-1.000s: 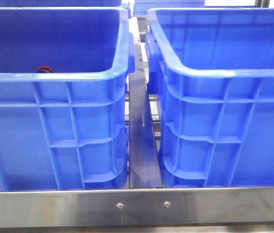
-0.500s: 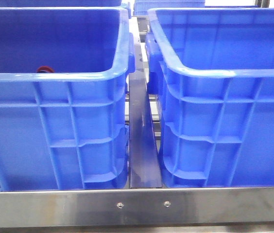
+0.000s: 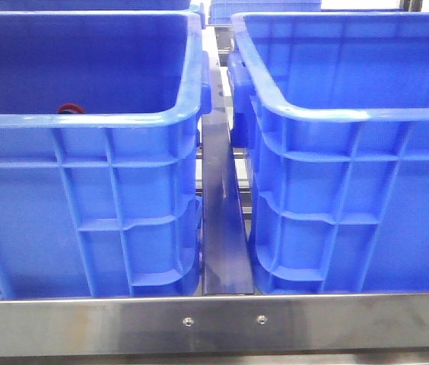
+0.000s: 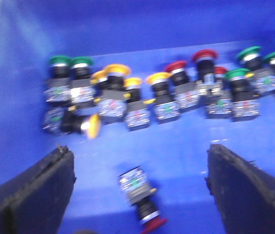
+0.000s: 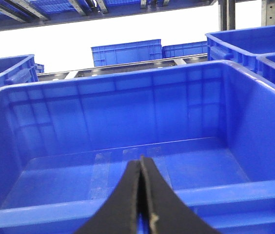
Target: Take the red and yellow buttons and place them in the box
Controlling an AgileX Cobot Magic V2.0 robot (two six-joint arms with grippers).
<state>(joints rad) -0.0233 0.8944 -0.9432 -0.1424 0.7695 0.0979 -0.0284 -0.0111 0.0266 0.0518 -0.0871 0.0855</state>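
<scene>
Buttons lie in a messy row on the floor of a blue crate point(image 4: 186, 29), as we see from the left wrist view. We count green ones point(image 4: 70, 62), yellow ones point(image 4: 116, 69) and red ones point(image 4: 204, 55) side by side, each on a small grey block. One more red button point(image 4: 153, 225) lies alone on its side, nearer to us than the row. It sits between the two dark fingers point(image 4: 28, 192) of the left hand point(image 4: 140, 187). That hand is wide open and holds nothing. The picture is a bit blurry.

From the front we see two big blue crates side by side. The left crate point(image 3: 85, 122) shows a tiny bit of red point(image 3: 69, 109) just over its near rim. The right crate point(image 3: 351, 114) is the box. A shiny metal bar point(image 3: 222, 228) runs between them.

The right hand point(image 5: 140, 195) has its two black fingers pressed together, with nothing between them. It hangs over the near rim of the blue box point(image 5: 127, 107), which has only some clear tape point(image 5: 101, 168) on its floor.
</scene>
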